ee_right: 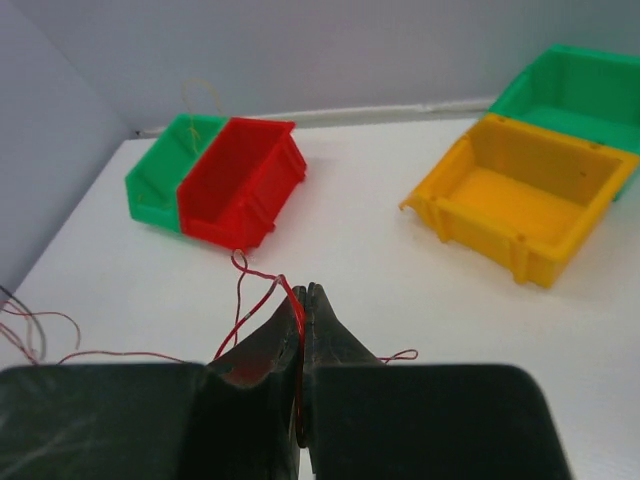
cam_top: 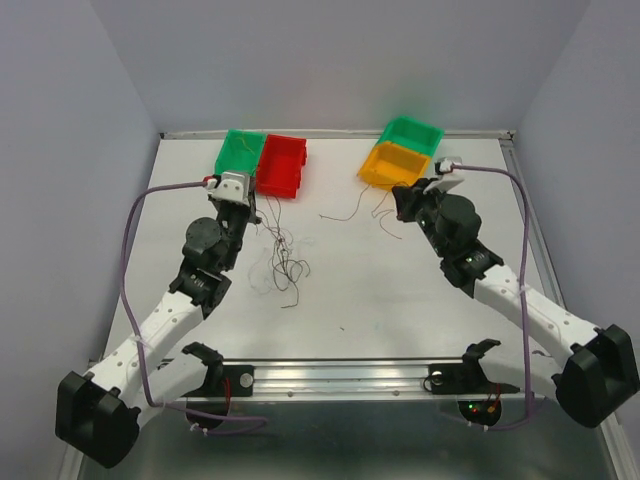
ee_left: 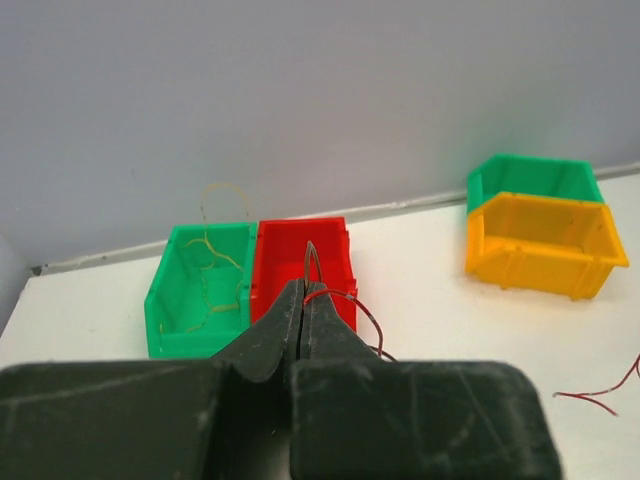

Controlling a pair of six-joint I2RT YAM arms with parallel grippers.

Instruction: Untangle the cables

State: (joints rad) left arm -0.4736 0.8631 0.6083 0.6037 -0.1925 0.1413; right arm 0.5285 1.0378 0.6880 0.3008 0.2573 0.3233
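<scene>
The left wrist view shows a yellowish strand (ee_left: 205, 262) curling inside the green bin (ee_left: 160, 300), ahead-left of the left gripper (ee_left: 306, 290). Its fingers are pressed together on a dark red strand (ee_left: 345, 293). From above, the cables (cam_top: 285, 265) lie on the table (cam_top: 400, 290) just beside those fingertips, with the long axis running back toward the near edge. The right gripper (ee_right: 308, 292) is clamped on a red strand (ee_right: 262, 275) that leads forward-left from its fingertips toward the red bin (ee_right: 245, 170).
</scene>
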